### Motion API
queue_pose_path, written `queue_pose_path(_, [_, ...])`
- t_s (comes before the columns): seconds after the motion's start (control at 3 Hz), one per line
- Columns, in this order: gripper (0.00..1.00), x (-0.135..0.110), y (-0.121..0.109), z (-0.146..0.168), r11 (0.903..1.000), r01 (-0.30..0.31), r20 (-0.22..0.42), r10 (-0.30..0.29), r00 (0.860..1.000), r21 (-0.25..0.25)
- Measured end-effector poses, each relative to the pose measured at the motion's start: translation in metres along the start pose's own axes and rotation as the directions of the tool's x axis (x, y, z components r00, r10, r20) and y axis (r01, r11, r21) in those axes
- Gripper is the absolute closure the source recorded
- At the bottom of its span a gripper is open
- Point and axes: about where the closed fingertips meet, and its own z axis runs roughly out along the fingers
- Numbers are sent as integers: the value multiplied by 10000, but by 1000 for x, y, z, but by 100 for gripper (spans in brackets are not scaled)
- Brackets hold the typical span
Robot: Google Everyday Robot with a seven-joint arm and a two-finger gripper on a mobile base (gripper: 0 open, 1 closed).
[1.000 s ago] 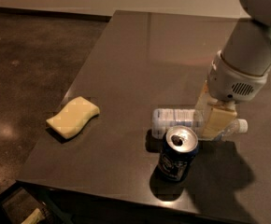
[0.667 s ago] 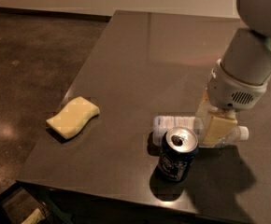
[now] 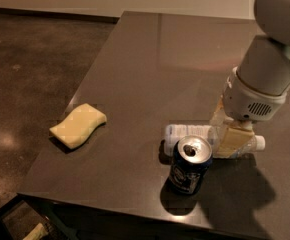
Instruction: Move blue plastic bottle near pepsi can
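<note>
Camera view: white cylindrical robot arm (image 3: 265,69) comes in from upper right and angles down-left over the dark glossy table (image 3: 160,59). Wrist housing is tilted and vented on the near face. Gripper (image 3: 226,134) is low, at table height, right of centre near the front edge.

Gripper state: two tan fingers (image 3: 232,140) straddle the blue plastic bottle (image 3: 187,132) (small, clear, pale blue/white label, white cap), one on the far side and one on the near side, opening away from its body. Looks to be releasing it, approx mid-length toward the cap end.

Bottle lies on its side, long axis roughly left-right, cap pointing right and poking out past the fingers.

Pepsi can (image 3: 189,166) (dark blue, silver top w/ pull tab) stands upright just in front of the bottle's left half. Can rim overlaps the bottle from this angle, so can't tell if they touch.

Yellow wavy-edged sponge (image 3: 79,125) lies flat, well apart to the left, near the table's left edge.

Vs 1 s ago: bottle + gripper have shifted a bit toward the front edge, closer to the can. Orientation is about the same. Can and sponge haven't moved.
</note>
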Motion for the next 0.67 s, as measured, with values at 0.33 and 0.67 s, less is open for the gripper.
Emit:
queue_pose_path(0.33, [0,-1,-1,1,10000,10,22,-10,10000,36])
queue_pose_path(0.67, [0,-1,-1,1,10000,11,22,-11,10000,37])
